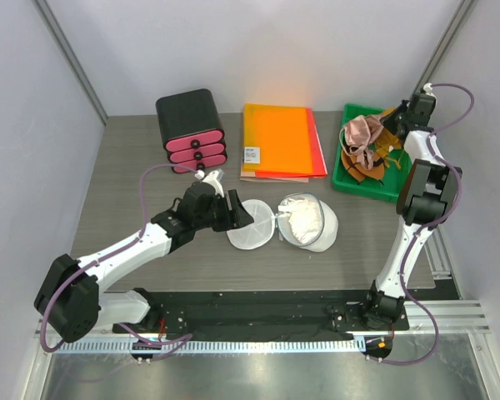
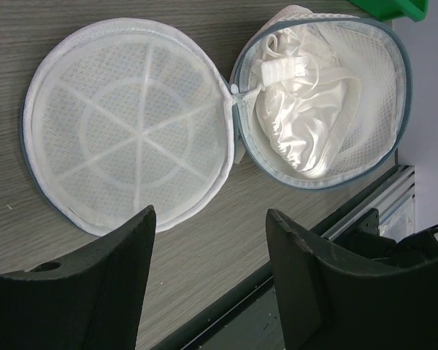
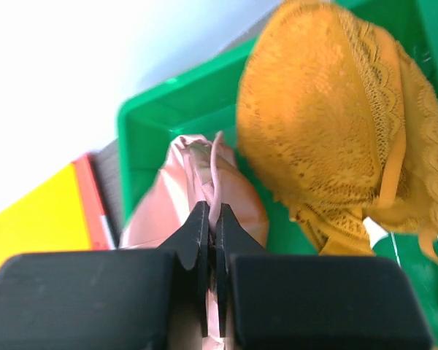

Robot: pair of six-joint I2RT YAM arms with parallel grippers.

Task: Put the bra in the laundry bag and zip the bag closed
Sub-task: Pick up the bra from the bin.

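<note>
The laundry bag lies open on the table, its two round white mesh halves side by side. The left half is empty and shows its spoke ribs. In the right half lies a white satin garment. My left gripper hovers open over the left edge of the bag's left half, with nothing between its fingers. My right gripper is over the green bin, shut on a thin strap of a pink bra. An orange lace bra lies beside it in the bin.
A black drawer unit with pink drawer fronts stands at the back left. Orange and yellow folders lie behind the bag. A metal rail runs along the table's near edge.
</note>
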